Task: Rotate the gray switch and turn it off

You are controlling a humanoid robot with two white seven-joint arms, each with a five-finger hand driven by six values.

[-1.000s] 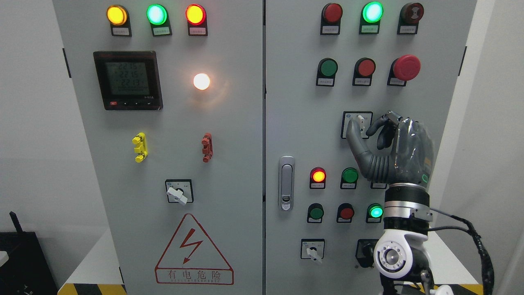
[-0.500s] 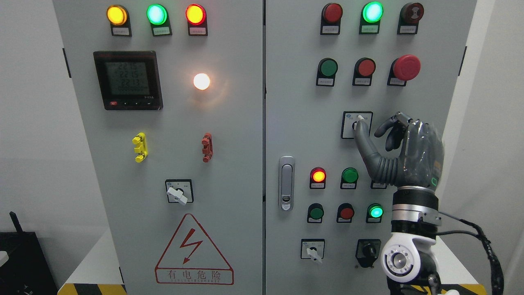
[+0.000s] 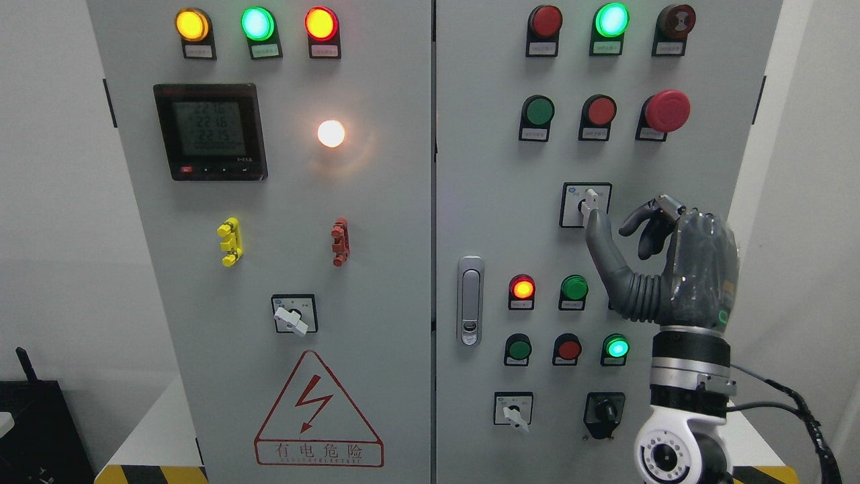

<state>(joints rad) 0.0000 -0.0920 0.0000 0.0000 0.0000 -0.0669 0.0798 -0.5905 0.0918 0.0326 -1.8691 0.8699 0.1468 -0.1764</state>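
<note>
- The gray switch point(image 3: 590, 202) sits mid-height on the right cabinet door point(image 3: 484, 202); its pale lever points to about 12 o'clock.
- The right hand point(image 3: 662, 265) is at the switch's 4 o'clock. Its thumb tip touches the lever's lower end, and the other fingers point(image 3: 648, 222) curl loosely at 3 o'clock, gripping nothing.
- Judging by the upright lever, the turn looks finished or nearly so; the off position cannot be confirmed. What remains is probably clearing the hand.
- The green lamp point(image 3: 616, 347) at 6 o'clock glows.
</note>
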